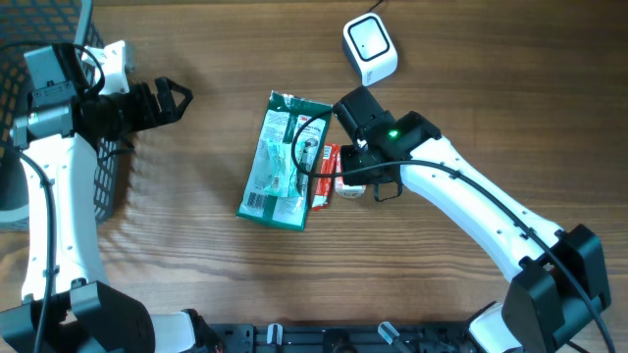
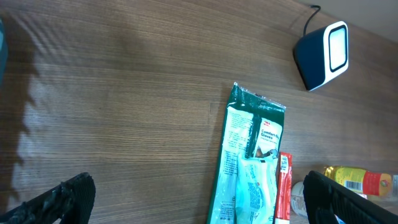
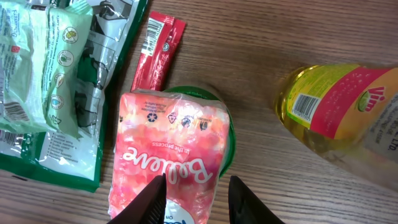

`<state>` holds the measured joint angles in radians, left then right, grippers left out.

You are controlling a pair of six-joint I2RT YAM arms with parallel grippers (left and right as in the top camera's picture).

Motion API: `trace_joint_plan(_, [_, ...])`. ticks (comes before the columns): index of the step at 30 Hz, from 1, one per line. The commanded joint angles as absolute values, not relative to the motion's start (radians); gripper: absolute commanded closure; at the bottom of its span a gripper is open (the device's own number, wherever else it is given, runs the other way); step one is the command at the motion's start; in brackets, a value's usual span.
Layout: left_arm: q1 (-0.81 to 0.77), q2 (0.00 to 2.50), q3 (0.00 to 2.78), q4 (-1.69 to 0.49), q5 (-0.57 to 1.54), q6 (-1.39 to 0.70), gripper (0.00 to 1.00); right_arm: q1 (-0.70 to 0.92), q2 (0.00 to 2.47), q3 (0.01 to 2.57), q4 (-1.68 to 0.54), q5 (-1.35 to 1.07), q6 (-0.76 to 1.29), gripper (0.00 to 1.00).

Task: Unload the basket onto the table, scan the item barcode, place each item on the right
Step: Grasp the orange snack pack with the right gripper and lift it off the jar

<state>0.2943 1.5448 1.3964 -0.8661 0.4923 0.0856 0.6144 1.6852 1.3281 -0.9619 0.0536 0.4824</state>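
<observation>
Basket [image 1: 106, 176] wire sat just behind the left gripper [image 1: 177, 98], which hung bare over the table [image 1: 196, 255] with its jaws spread wide and nothing between them. I judged it was parked there to leave the pile to the other arm. Well ahead of those open fingers lay the green packet [image 1: 280, 162], flat and printed side up, with a barcode showing at its near corner. The thin red stick [image 3: 158, 53] lay alongside it, just beyond the right gripper [image 3: 198, 186] and a little to its left. Directly under that gripper was the pink pouch [image 3: 168, 155], which I took for the item to scan. It rested on top of a green round tub [image 3: 227, 143], and that lift off the wood probably made it the easiest thing to pinch. The right jaws stood at a moderate gap, straddling the pouch's near end. I could not tell whether the pads had bitten yet. No barcode showed on the pouch's upper face, so I expected it would need turning. Off to the gripper's right lay the yellow bottle [image 3: 339, 106] on its side, clear of the pouch. The scanner [image 1: 371, 47] waited near the right wrist, window up, a short carry away.
</observation>
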Motion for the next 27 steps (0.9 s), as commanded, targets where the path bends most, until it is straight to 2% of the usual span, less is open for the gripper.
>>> trace_joint_plan(1, [0.293,1.551,1.401,-0.863,0.504,0.101,0.00,0.614,1.706,1.316,-0.962,0.076,0.515,0.67])
trace_joint_plan(13, [0.293,1.551,1.401,-0.863,0.504,0.101,0.00,0.614,1.713,1.242,-0.911,0.075,0.573,0.67])
trace_joint_plan(14, [0.293,1.551,1.401,-0.863,0.504,0.101,0.00,0.614,1.713,1.227,-0.895,0.075,0.580,0.71])
trace_joint_plan(17, [0.293,1.551,1.401,-0.863,0.504,0.101,0.00,0.614,1.713,1.223,-0.869,0.072,0.579,0.96])
trace_joint_plan(23, [0.293,1.551,1.401,-0.863,0.504,0.101,0.00,0.614,1.660,1.319,-0.881,0.005,0.512,0.96])
trace_joint_plan(27, [0.293,1.551,1.401,-0.864,0.504,0.101,0.00,0.614,1.586,1.336,-0.796,-0.337,0.365,0.96])
